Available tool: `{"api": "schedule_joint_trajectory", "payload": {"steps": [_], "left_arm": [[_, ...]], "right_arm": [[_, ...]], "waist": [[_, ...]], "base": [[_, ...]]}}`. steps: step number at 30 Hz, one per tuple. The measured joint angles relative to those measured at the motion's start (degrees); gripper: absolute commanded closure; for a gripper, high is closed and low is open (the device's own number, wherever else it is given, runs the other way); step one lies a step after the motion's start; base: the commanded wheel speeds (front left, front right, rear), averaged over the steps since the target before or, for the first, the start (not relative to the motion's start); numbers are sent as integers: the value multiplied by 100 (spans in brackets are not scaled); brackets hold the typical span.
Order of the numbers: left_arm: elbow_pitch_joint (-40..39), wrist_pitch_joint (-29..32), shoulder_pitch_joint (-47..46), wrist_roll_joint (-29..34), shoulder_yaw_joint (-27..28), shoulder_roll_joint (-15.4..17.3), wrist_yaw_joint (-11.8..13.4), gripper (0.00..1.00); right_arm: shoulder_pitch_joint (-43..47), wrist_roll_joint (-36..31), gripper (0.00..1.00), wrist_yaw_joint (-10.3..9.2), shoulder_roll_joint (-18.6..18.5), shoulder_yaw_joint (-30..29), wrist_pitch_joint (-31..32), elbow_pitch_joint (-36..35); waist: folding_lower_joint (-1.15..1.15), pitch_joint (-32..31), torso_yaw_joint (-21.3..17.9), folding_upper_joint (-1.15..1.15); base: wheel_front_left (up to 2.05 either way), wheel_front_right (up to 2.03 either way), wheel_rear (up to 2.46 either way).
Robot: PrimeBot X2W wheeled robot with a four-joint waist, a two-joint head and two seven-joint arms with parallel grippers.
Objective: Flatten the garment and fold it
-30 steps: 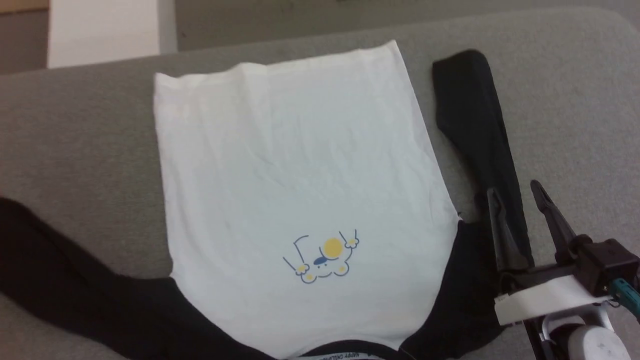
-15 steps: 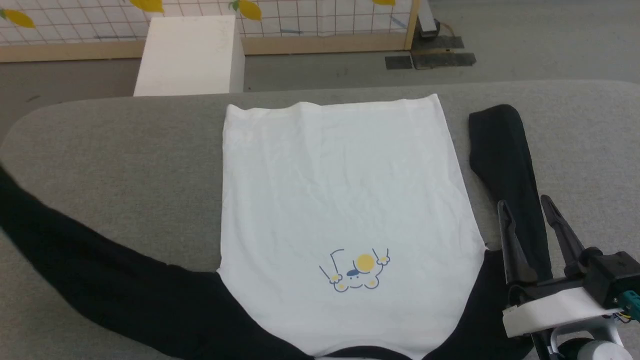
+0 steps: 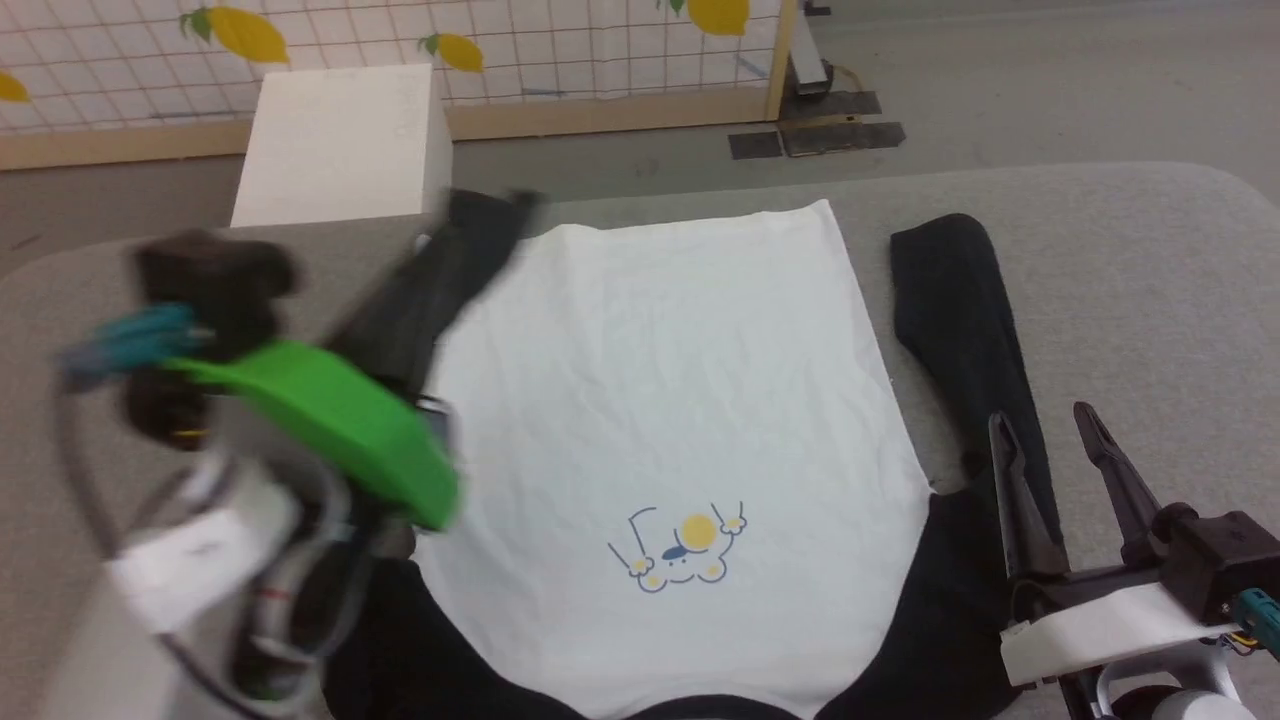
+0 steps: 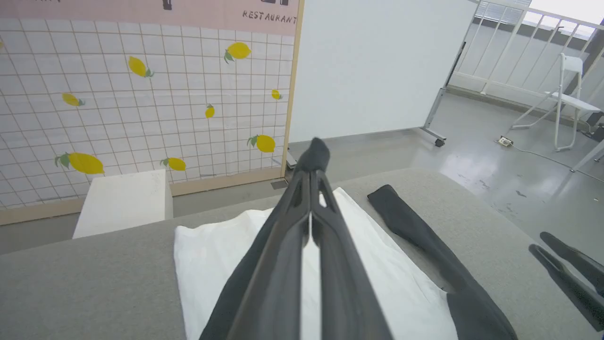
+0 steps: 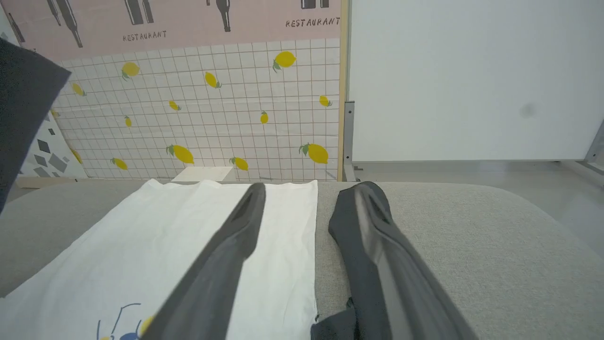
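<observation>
1. The garment (image 3: 660,380) lies front up on the grey table (image 3: 1130,260), collar toward the robot. Its white body spreads flat and nearly smooth away from the yellow print (image 3: 680,550).
2. Right of the print, the right sleeve (image 3: 950,300) lies straight, just beside the body's edge, not yet folded in.
3. Left of the print, the left gripper (image 4: 313,158) is raised above the table and blurred in the head view. Its fingers are pressed together, and dark cloth appears pinched between them, which I take for the left sleeve (image 3: 420,650).
4. Right of the print, by the right sleeve's base, the right gripper (image 3: 1040,415) stands open and holds nothing. Whether it touches the cloth I cannot tell.
5. Flattening looks done. The step in hand seems to be the first fold, bringing the left sleeve across the body.
6. The next move calls for laying that sleeve flat on the white cloth beyond the print, without dragging wrinkles into it, then letting go. The right sleeve would follow.
</observation>
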Motion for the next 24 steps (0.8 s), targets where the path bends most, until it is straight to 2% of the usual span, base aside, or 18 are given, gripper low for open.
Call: {"api": "schedule_joint_trajectory", "payload": {"steps": [7, 10, 14, 18, 23, 24], "left_arm": [[985, -204, -199, 85, -1376, -1284, -101, 100], [1644, -277, -191, 104, -1848, -1644, -201, 100], [2597, -327, -148, 233, -2350, -1856, -356, 100], [3392, -337, -130, 363, -2748, -1916, -572, 100], [4002, -281, -125, 358, -3011, -1994, -782, 100], [4089, -225, -123, 320, -3029, -2012, -795, 56]], "right_arm": [[13, 27, 0, 0, 1, 64, 29, -7], [13, 40, 0, 0, 1, 83, 32, -1], [13, 96, 0, 0, 0, 118, 25, 24], [4, 125, 0, 0, 0, 125, -9, 56], [-7, 130, 0, 0, -1, 114, -34, 114], [-9, 130, 0, 0, 0, 115, -33, 126]], "waist": [[0, 8, -288, 0], [0, 50, -409, 0], [0, 150, -540, 0], [0, 285, -619, 0], [0, 402, -639, 0], [0, 411, -622, 0]], "base": [[0, 0, 0], [0, 0, 0], [0, 0, 0], [0, 0, 0], [0, 0, 0], [0, 0, 0]]}}
